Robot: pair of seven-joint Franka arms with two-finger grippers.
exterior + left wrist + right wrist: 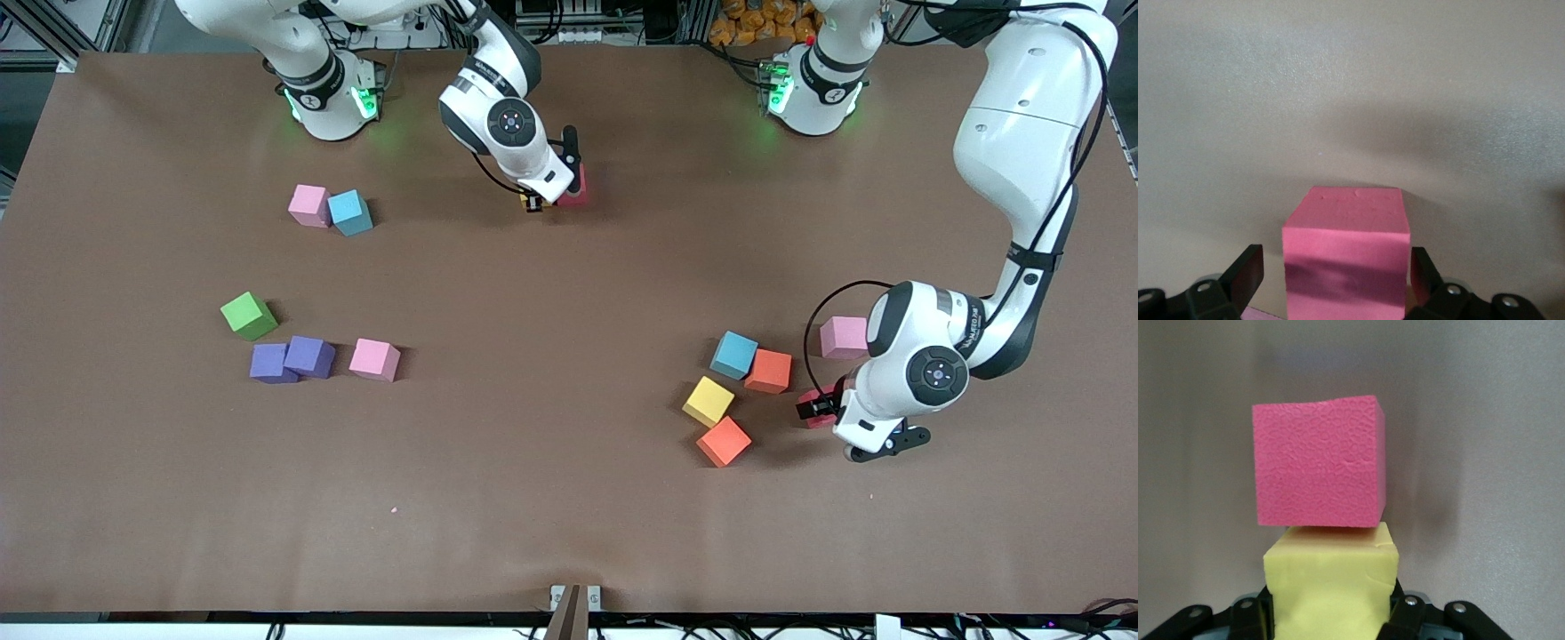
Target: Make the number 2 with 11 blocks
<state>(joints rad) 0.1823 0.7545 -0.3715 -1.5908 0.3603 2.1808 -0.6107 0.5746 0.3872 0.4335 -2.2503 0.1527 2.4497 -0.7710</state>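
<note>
Left gripper [1337,277]: you have it low at the left arm's end of the table, fingers spread wide on either side of a red block [1346,257]; whether they touch it you cannot tell.
Right gripper [533,201]: you see it closed on a yellow block [1330,587], set just beside a second red block [1318,470] near the robots' bases.
Loose blocks: near your left gripper lie a pink block [843,337], a light blue block [733,354] and an orange block [768,371], among others.
Number 2: not yet formed; the blocks lie scattered.
</note>
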